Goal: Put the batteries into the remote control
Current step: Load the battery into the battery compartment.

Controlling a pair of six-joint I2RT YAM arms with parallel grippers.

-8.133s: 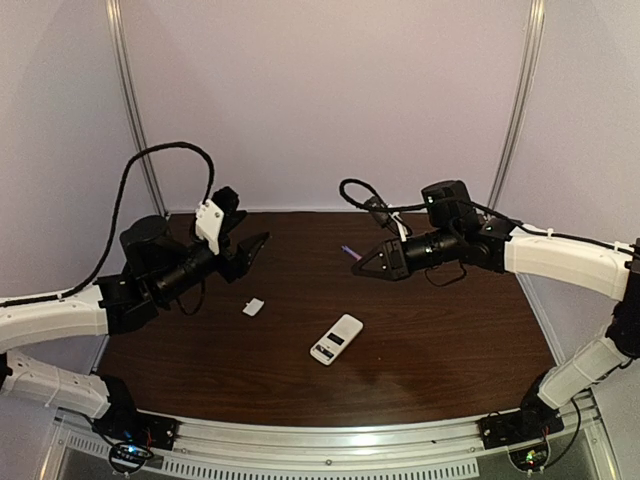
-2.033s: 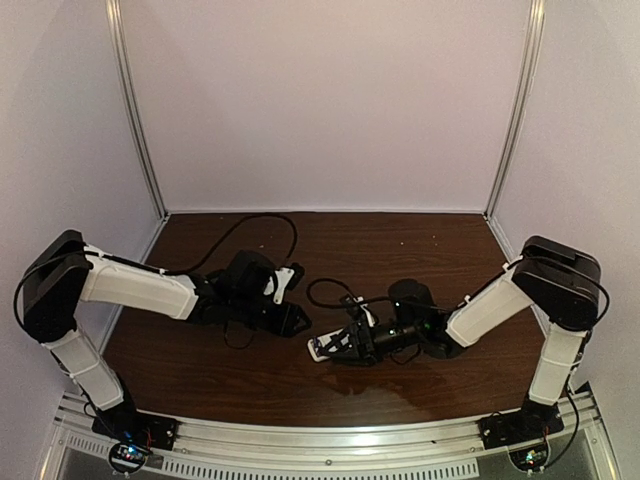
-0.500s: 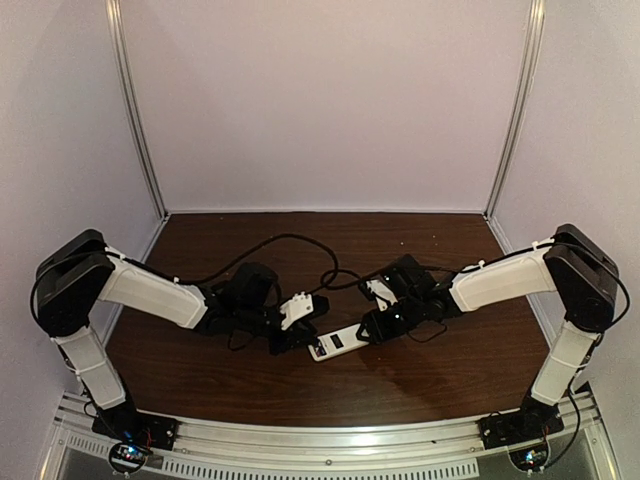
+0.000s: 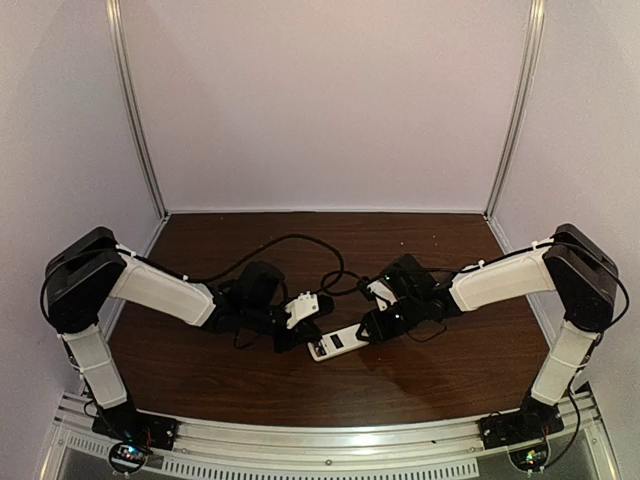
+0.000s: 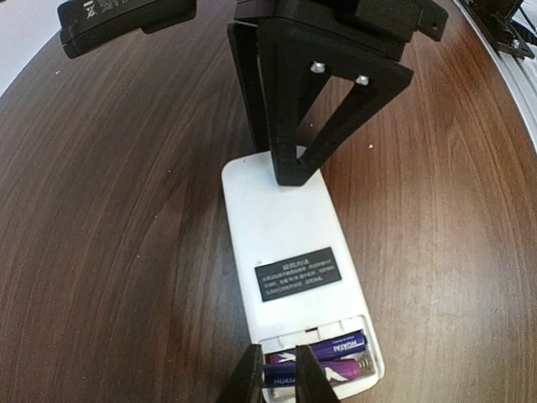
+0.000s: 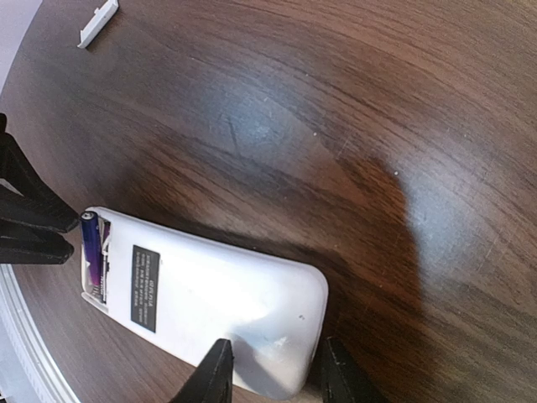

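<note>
Now both my arms are down at the remote [image 5: 285,227]. Some seconds ago they hung raised and well apart, the remote lay alone, and one battery was in my right gripper's fingertips. Half a second ago the scene was almost as it is now.

Nearest to me, my left gripper [image 5: 279,382] is narrow, with its fingers on both sides of one end of the batteries [image 5: 323,346]; I cannot tell if they pinch. The two batteries lie side by side in the recess, across the remote's width.

The remote lies flat between my grippers, white back up, with a dark label [image 5: 299,274]. Its long axis goes from near-left to far-right: the recess end points to my left gripper, the other end to my right gripper [image 6: 273,378]. That one has its fingers on both sides of the end, moderately apart; whether they clamp it, I cannot tell.

Beyond lies the cover [image 6: 98,23], well apart from the remote.
</note>
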